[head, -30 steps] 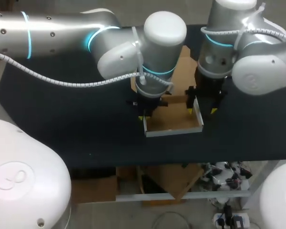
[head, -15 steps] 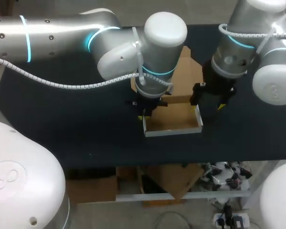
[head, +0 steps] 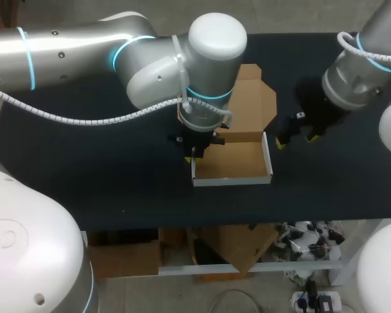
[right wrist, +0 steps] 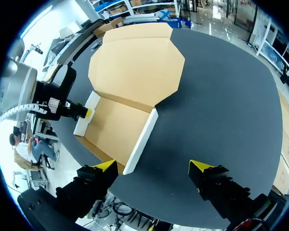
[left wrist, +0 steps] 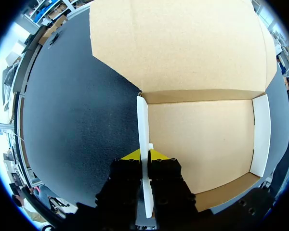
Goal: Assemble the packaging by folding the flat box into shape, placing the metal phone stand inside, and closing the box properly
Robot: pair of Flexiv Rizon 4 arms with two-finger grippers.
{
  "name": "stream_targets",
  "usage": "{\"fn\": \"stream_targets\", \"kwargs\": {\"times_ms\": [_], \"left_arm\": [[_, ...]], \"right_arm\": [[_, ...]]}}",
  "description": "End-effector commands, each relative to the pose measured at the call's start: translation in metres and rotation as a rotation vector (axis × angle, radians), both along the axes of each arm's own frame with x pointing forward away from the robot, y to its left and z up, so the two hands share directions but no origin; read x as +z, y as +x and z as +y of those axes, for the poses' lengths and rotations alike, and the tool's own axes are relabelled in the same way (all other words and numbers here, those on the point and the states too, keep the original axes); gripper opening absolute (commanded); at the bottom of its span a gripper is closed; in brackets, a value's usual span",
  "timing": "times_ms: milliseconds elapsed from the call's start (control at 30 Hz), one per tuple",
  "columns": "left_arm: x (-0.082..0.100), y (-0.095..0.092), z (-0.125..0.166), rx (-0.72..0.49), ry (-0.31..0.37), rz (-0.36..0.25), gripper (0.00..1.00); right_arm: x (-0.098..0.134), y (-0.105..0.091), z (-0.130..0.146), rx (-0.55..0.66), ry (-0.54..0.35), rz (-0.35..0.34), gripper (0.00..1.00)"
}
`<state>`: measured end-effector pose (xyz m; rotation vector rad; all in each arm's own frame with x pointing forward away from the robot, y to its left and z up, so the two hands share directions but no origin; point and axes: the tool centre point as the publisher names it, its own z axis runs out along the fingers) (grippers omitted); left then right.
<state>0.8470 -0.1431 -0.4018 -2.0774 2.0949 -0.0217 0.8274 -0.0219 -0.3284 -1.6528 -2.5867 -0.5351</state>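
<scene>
While the left arm reaches in over the middle of the dark table (head: 85, 163), the left gripper (left wrist: 143, 155) is closed to a narrow gap on the left side wall (left wrist: 143, 120) of the box (left wrist: 202, 139). One yellow-tipped finger sits on the wall's outer white face and the other on its inner face, both in contact, near the wall's middle. The wall stands upright under this grip. The box lies near the table's centre as an open tray, brown inside and white outside, with its left, right and front walls raised. The lid flap (head: 251, 104) lies flat on the table behind the tray, joined along the rear edge. The tray floor shows bare cardboard in both wrist views. The right gripper (right wrist: 153, 168) is spread wide and holds nothing, with table surface and the front corner of the box's right wall showing between its two yellow tips. The head view shows it clear of the box, off to the right of the right side wall (right wrist: 143, 137) and beside the lid flap, touching neither. The right wrist view shows the left gripper across the tray at the far wall.
</scene>
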Motion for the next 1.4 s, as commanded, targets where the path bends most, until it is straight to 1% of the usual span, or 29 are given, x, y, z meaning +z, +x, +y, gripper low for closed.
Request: {"fn": "stream_targets", "kwargs": {"times_ms": [33, 67, 533, 567, 633, 700, 800, 900, 1000, 1067, 1200, 1300, 1400], "left_arm": [[-0.001, -0.001, 0.002, -0.001, 0.003, 0.0, 0.0], [-0.001, -0.001, 0.002, -0.002, 0.004, 0.001, 0.0], [0.0, -0.003, 0.01, -0.026, 0.009, 0.036, 0.0], [0.0, -0.003, 0.01, -0.032, 0.006, 0.041, 0.0], [0.0, -0.003, 0.011, -0.045, 0.002, 0.05, 0.0], [0.0, -0.003, 0.011, -0.055, 0.003, 0.056, 0.0], [0.001, -0.003, 0.012, -0.069, 0.002, 0.063, 0.0], [0.003, -0.005, 0.013, -0.079, 0.003, 0.066, 0.0], [0.004, -0.006, 0.014, -0.086, 0.005, 0.067, 0.0], [0.004, -0.007, 0.016, -0.09, 0.01, 0.069, 0.0], [0.004, -0.007, 0.018, -0.084, 0.011, 0.082, 0.0], [0.003, -0.007, 0.021, -0.062, -0.002, 0.092, 0.0], [0.003, -0.006, 0.022, -0.052, 0.001, 0.094, 0.0]], "right_arm": [[0.009, -0.013, -0.018, 0.117, 0.21, -0.103, 1.0], [0.01, -0.013, -0.02, 0.134, 0.223, -0.109, 1.0], [0.01, -0.013, -0.02, 0.134, 0.223, -0.109, 1.0], [0.011, -0.013, -0.021, 0.17, 0.233, -0.114, 1.0], [0.017, -0.018, -0.025, 0.272, 0.268, -0.135, 1.0], [0.02, -0.026, -0.029, 0.368, 0.255, -0.166, 1.0], [0.023, -0.036, -0.036, 0.462, 0.246, -0.193, 1.0], [0.028, -0.046, -0.048, 0.551, 0.28, -0.224, 1.0], [0.034, -0.054, -0.059, 0.607, 0.308, -0.258, 1.0], [0.037, -0.058, -0.065, 0.621, 0.309, -0.278, 1.0], [0.043, -0.066, -0.074, 0.698, 0.315, -0.323, 1.0], [0.044, -0.067, -0.078, 0.712, 0.321, -0.328, 1.0], [0.044, -0.067, -0.081, 0.727, 0.326, -0.334, 1.0]]}}
